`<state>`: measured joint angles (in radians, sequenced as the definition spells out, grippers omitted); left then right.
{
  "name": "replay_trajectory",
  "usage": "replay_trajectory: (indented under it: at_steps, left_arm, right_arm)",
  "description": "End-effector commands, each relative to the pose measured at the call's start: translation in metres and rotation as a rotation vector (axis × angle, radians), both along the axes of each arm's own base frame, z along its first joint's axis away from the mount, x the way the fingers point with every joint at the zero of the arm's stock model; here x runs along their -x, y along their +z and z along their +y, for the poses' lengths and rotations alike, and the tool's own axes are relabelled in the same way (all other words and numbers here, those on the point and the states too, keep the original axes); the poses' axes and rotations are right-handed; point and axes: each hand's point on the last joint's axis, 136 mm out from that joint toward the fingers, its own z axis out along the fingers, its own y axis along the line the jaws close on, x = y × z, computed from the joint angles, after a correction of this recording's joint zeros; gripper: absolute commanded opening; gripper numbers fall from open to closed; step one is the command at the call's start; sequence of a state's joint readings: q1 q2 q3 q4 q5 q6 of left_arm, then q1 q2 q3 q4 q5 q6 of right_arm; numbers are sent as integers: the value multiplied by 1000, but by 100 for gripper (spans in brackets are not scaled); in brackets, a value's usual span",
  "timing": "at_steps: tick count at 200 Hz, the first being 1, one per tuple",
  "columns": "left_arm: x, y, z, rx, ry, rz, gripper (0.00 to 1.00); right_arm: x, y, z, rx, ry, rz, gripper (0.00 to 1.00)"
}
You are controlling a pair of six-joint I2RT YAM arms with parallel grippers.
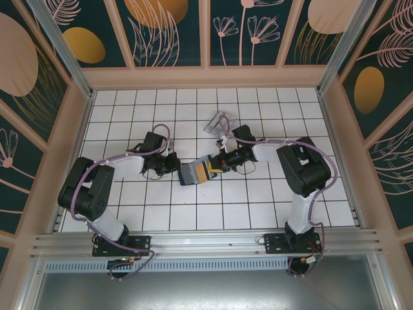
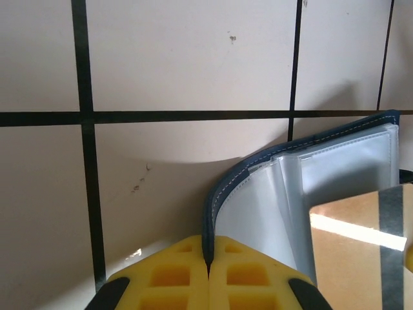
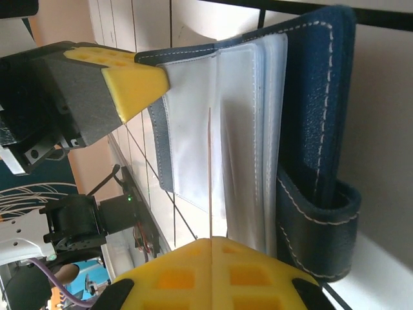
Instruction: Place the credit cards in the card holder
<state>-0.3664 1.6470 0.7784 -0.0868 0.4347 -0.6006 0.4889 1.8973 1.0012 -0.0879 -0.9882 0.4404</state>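
Observation:
A dark blue wallet lies open at the middle of the tiled table, its clear sleeves showing. My left gripper is shut on the wallet's left cover edge, which runs straight in between the yellow fingertips. My right gripper is shut on a tan-gold credit card. That card is edge-on in the right wrist view, held over the wallet's clear sleeves. In the left wrist view it shows a dark stripe. The clear card holder stands behind the right gripper, apart from both.
The left gripper's yellow finger shows in the right wrist view at the wallet's far corner. The wallet's strap loop hangs at the right. Wooden walls ring the white tiled table, with free room in front and to both sides.

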Motion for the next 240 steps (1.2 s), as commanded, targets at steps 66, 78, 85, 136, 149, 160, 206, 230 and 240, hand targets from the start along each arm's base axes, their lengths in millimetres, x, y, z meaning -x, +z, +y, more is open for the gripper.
replay_trajectory:
  at_steps: [66, 78, 85, 136, 149, 160, 206, 230, 240]
  left_arm:
    - [-8, -6, -3, -22, -65, -37, 0]
    - [-9, -5, -5, -12, -74, -43, 0]
    - [-10, -4, -6, -11, -79, -46, 0]
    - [-18, -2, -4, -35, -74, -71, 0]
    - [-19, -2, -4, -37, -72, -74, 4]
    - [-20, -2, -3, -42, -69, -79, 7]
    - [-27, -3, 6, -97, -26, -95, 12]
    - [-30, -1, 10, -105, -2, -108, 21]
    - [-31, 1, 10, -100, 6, -115, 25]
  right_arm:
    - [-16, -19, 11, 108, 33, -64, 0]
    - [-19, -21, 12, 113, 29, -65, 0]
    - [-21, -23, 13, 116, 30, -64, 0]
    - [-23, -25, 16, 111, 44, -44, 0]
    - [-22, -25, 17, 104, 48, -34, 0]
    - [-22, -25, 19, 99, 53, -31, 0]
    - [-19, -17, 25, 44, 68, -15, 0]
    - [-18, -11, 25, 29, 67, -19, 0]
    - [-18, -8, 26, 16, 65, -23, 0]
